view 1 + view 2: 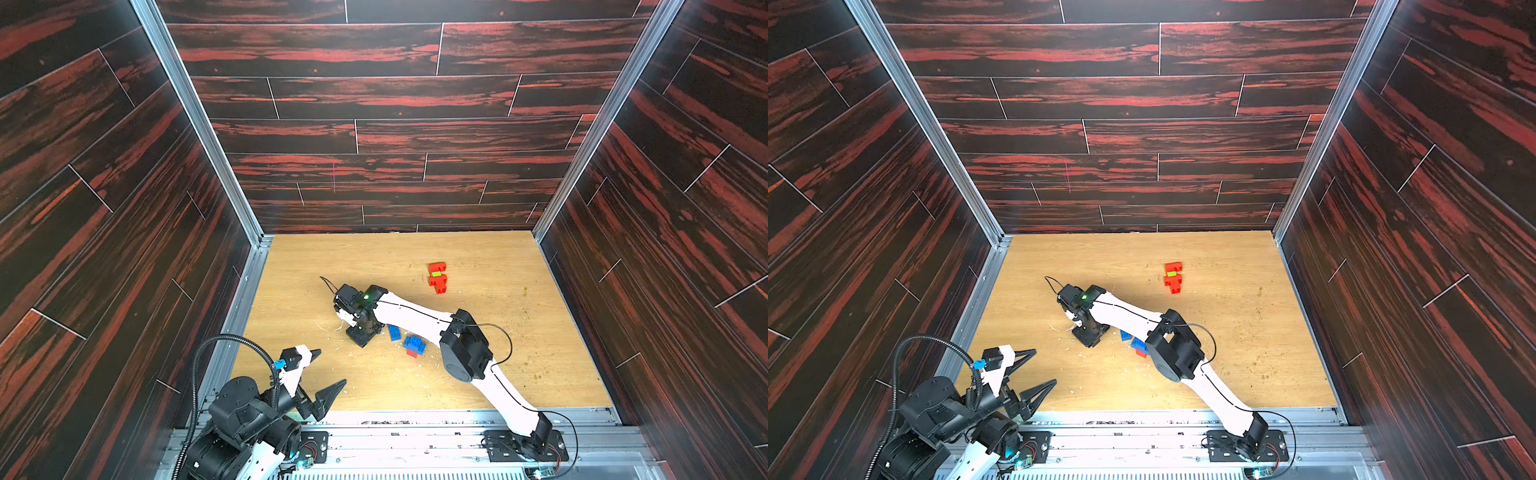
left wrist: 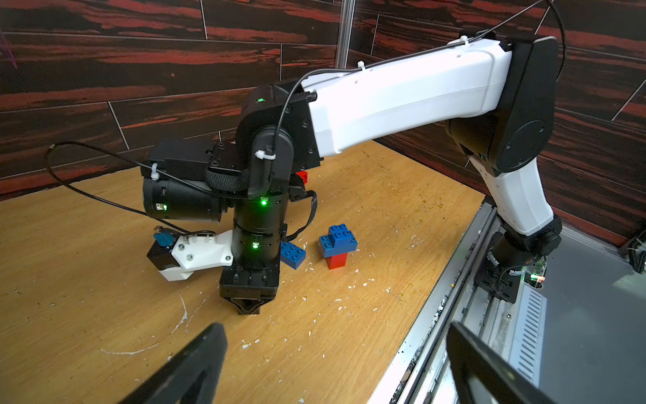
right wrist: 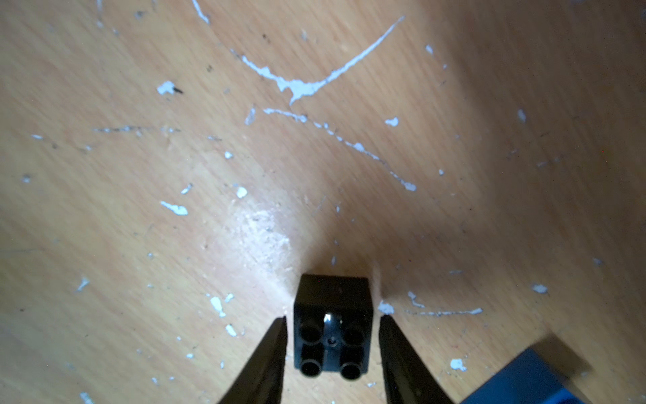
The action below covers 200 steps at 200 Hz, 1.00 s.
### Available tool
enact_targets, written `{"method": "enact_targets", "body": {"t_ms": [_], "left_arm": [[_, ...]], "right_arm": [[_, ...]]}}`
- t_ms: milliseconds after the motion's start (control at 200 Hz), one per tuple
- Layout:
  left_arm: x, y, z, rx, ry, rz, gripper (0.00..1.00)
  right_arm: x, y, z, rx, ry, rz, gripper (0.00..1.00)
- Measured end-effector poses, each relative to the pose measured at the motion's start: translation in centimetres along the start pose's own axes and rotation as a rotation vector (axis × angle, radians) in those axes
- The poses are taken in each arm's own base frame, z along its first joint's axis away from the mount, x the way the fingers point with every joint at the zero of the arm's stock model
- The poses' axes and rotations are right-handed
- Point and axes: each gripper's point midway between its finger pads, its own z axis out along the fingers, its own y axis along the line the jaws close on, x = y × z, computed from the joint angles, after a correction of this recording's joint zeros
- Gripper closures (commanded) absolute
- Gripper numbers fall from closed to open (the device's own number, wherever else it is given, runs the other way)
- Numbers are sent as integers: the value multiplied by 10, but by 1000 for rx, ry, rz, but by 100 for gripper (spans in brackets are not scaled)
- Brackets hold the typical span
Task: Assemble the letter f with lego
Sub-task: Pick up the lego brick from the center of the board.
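A small black lego brick [image 3: 332, 297] lies on the wooden table with its studs toward the right wrist camera. My right gripper [image 3: 332, 318] straddles it, open, with a thin gap on each side. In both top views the gripper [image 1: 360, 337] points down at the table's left middle and hides the brick. Beside it lie a loose blue brick [image 1: 394, 332] and a blue stack on a red brick [image 1: 414, 344]. A red-orange piece with a lime brick [image 1: 437, 277] rests farther back. My left gripper [image 1: 332, 365] hangs open and empty at the front left.
Dark panelled walls enclose the table [image 1: 451, 392] on three sides. A metal rail [image 1: 415, 419] runs along the front edge. The right arm's elbow [image 1: 463, 351] hangs just right of the blue bricks. White flecks and scratches mark the wood.
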Motion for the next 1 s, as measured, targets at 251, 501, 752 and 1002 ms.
{"method": "enact_targets", "body": {"t_ms": [251,501,752,1002], "left_arm": [[0,0,0,0,0,0,0],[0,0,0,2,-1,1,0],[0,0,0,2,-1,1,0],[0,0,0,2,-2,1,0]], "right_arm": [[5,-1,11,3,27,0,55],[2,-1,9,5,20,-1,80],[6,-7,8,38,28,-9,78],[23,-20,-28,106,26,-54,78]]}}
